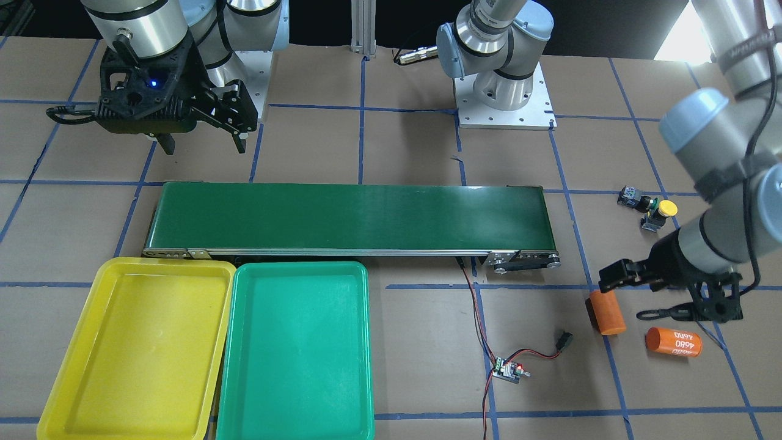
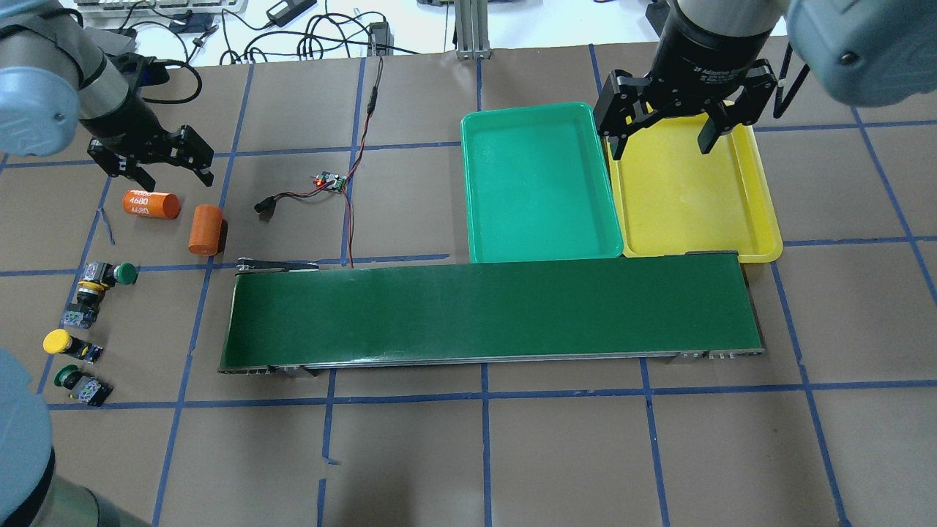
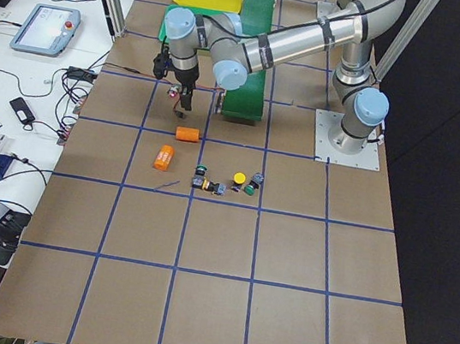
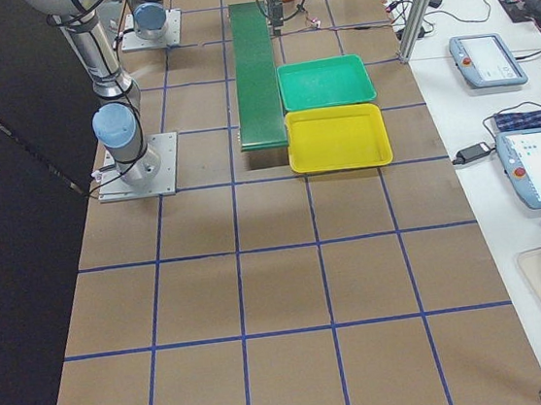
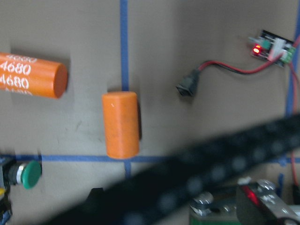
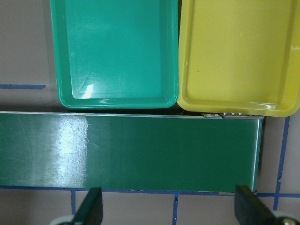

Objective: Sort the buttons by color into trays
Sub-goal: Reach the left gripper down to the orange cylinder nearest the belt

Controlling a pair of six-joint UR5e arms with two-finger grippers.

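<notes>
Several buttons lie in a loose column at the table's left end: a green-capped one (image 2: 126,273), one with a yellow-ringed black body (image 2: 91,289), a yellow-capped one (image 2: 56,341) and another green one (image 2: 67,377). My left gripper (image 2: 174,176) hangs open above the two orange cylinders, apart from the buttons, and holds nothing. The left wrist view shows one green cap (image 5: 30,174) at its lower left. The green tray (image 2: 542,252) and the yellow tray (image 2: 761,219) stand side by side behind the conveyor. My right gripper (image 2: 660,143) is open and empty high above the conveyor.
A long dark-green conveyor belt (image 2: 490,315) runs across the middle. Two orange cylinders (image 2: 150,204) (image 2: 206,228) lie under the left gripper. A small controller board (image 2: 331,181) with red and black wires sits beyond the belt's left end.
</notes>
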